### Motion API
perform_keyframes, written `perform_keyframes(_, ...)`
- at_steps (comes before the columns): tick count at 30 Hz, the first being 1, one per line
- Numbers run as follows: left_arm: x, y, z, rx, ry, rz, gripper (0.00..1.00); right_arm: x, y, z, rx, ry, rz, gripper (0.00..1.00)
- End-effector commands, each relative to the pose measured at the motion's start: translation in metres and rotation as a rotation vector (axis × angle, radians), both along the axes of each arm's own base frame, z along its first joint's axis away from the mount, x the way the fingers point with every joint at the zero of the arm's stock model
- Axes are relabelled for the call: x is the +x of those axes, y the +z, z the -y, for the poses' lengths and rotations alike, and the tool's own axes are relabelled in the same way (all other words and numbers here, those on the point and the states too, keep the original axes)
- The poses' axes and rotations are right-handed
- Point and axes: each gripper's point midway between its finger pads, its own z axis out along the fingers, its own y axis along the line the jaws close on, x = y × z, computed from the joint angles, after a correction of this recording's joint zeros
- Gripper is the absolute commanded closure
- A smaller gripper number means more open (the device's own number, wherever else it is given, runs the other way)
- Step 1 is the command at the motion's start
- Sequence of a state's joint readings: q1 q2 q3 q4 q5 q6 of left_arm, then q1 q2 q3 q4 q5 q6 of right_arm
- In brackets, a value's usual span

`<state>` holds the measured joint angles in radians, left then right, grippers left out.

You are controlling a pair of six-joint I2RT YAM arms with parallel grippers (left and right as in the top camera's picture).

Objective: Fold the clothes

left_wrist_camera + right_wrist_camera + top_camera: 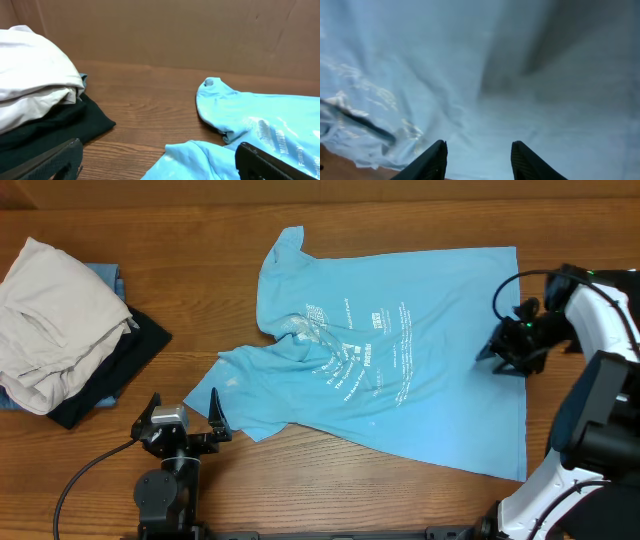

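— How many garments are on the bench (pixel 400 210)?
— One sky-blue T-shirt (pixel 420 380) is spread mid-bench. One stack (pixel 50 310) lies far left, off-white over black and blue.
— Fingers?
— Left fingers (pixel 214 408) are wide and empty. Only the wrist view shows the right fingers (pixel 432 162), apart over the shirt.

Overhead looks down; all views share T-shirt (pixel 420 380).

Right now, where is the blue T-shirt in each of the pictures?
Overhead: the blue T-shirt lies in the middle.
Left wrist: the blue T-shirt is at the lower right.
Right wrist: the blue T-shirt fills nearly the whole picture.
Shared landmark: the wooden table under it.
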<state>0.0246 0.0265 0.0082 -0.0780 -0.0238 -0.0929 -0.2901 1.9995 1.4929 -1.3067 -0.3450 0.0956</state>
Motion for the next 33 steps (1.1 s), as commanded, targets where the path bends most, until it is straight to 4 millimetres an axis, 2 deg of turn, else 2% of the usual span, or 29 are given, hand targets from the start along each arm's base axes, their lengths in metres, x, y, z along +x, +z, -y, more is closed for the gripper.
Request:
perform_keyframes(1, 0.0, 0.0, 0.0, 0.027, 0.002, 0.002, 0.0, 0.032, 0.013, -0.008, 0.015, 0.054, 0.168, 0.35)
perform_keyframes(2, 0.0, 0.0, 0.0, 0.027, 0.002, 0.002, 0.0, 0.036, 0.013, -0.007, 0.01, 0.053, 0.187, 0.26)
perform_keyframes(4, 0.0, 0.0, 0.0, 0.027, 0.002, 0.002, 0.0, 0.04, 0.013, -0.005, 0.005, 0.038, 0.199, 0.0)
perform_keyframes(11, 0.0, 0.002, -0.001, 0.027, 0.003, 0.009, 0.0, 0.045, 0.013, -0.004, -0.001, 0.028, 0.216, 0.0)
perform_keyframes(13, 0.001, 0.014, 0.008, 0.018, -0.043, 0.061, 0.0, 0.047, 0.013, -0.004, -0.003, 0.028, 0.22, 0.0)
perform_keyframes(15, -0.002, 0.038, 0.034, -0.004, -0.197, 0.128, 0.0, 0.052, 0.013, -0.002, -0.01, 0.029, 0.244, 0.0)
perform_keyframes(19, -0.013, 0.062, 0.035, -0.11, -0.192, 0.055, 0.0, 0.061, 0.014, 0.0, -0.021, 0.03, 0.281, 0.0)
perform_keyframes(24, -0.022, 0.076, 0.026, -0.116, -0.125, -0.243, 0.0, 0.072, 0.015, 0.003, -0.035, 0.032, 0.33, 0.0)
perform_keyframes(28, -0.006, 0.087, 0.027, -0.119, -0.126, -0.492, 0.0, 0.078, 0.016, 0.005, -0.043, 0.033, 0.358, 0.0)
perform_keyframes(31, 0.005, 0.08, 0.027, -0.134, -0.117, -0.674, 0.0, 0.079, 0.016, 0.005, -0.044, 0.033, 0.362, 0.0)
perform_keyframes(33, 0.021, 0.068, 0.028, -0.149, -0.116, -0.807, 0.0, 0.079, 0.016, 0.005, -0.044, 0.033, 0.362, 0.0)
